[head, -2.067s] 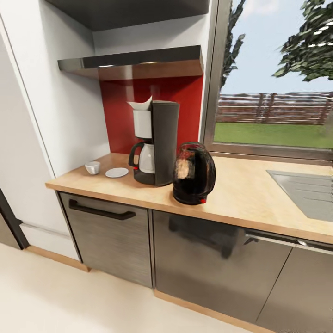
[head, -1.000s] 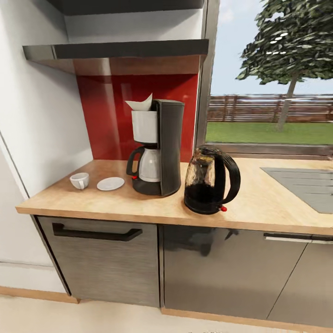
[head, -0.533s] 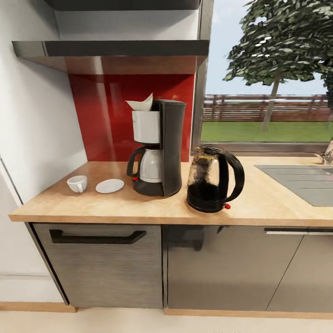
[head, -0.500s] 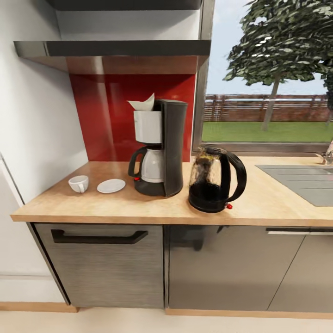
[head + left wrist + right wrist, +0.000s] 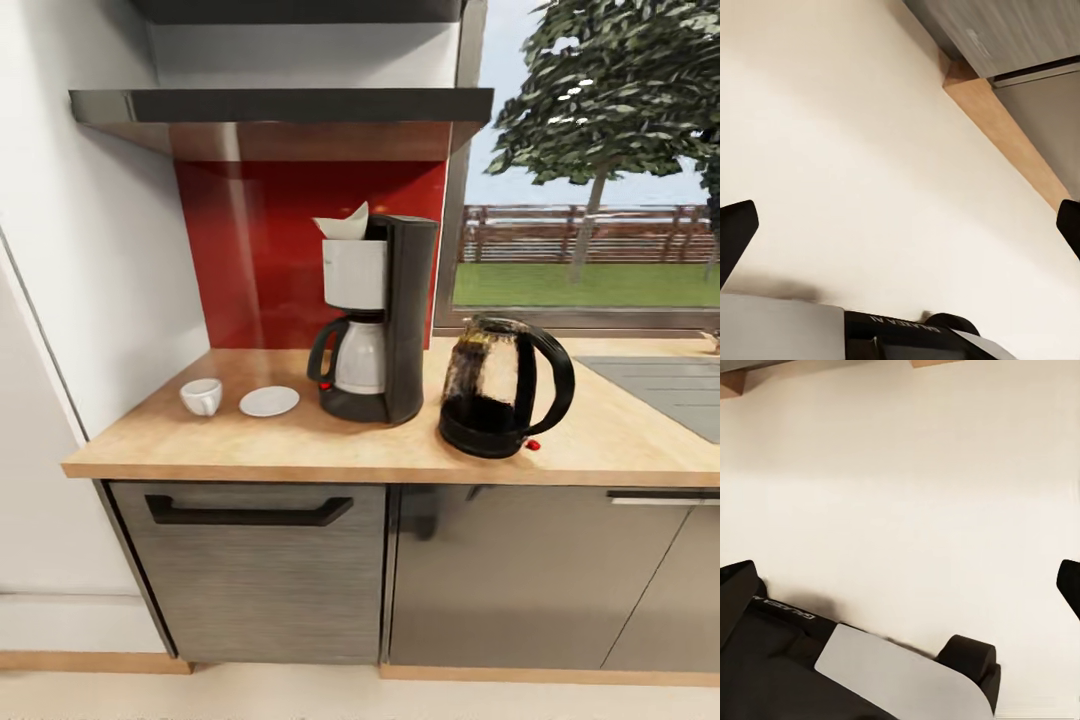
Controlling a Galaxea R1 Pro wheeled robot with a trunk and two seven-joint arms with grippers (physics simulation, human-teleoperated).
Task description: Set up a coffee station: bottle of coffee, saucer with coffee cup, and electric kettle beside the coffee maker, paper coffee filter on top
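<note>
Now both grippers open, left gripper (image 5: 900,225) & right gripper (image 5: 900,577) over floor (image 5: 870,150); countertop (image 5: 300,445) front edge bare.

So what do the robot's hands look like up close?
The left gripper has black fingers on a pale grey and black body with small lettering. The right gripper is alike: black fingers, a light grey panel, small pale lettering on black.
</note>
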